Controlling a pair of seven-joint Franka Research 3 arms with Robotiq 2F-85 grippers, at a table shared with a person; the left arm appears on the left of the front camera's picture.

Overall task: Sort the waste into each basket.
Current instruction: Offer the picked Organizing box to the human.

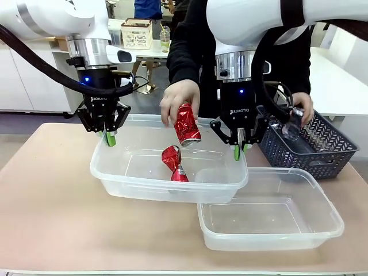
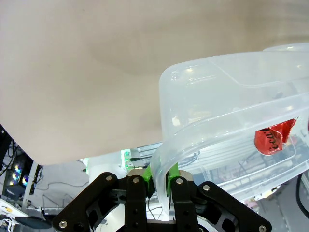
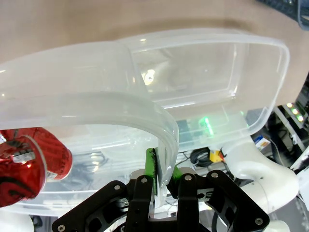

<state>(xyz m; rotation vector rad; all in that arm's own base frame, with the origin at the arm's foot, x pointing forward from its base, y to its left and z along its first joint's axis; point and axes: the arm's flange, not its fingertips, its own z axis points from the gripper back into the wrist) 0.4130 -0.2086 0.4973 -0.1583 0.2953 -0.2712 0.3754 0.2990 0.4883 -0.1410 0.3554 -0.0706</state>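
1. A beige table (image 1: 52, 201) runs across the whole scene, with a person standing at its far side.
2. A clear plastic tub (image 1: 144, 190) sits at the centre left, held at both short ends by the robot. Its base is clear of the table.
3. A second clear tub (image 1: 328, 230) rests on the table at the near right, its far left corner tucked under the first tub.
4. A dark lattice basket (image 1: 333, 155) stands at the far right.
5. The left gripper (image 1: 110, 138) is pinched closed on the left rim of the first tub, with the thin plastic wall between its green pads.
6. The right gripper (image 1: 238, 150) is clamped the same way on the right rim.
7. The person's hand (image 1: 178, 98) holds a red can (image 1: 187, 123) tilted above the held tub.
8. A crushed red can (image 1: 172, 164) lies inside that tub, near its middle.
9. The person's other hand (image 1: 303, 106) holds a clear bottle (image 1: 290, 126) over the dark basket.
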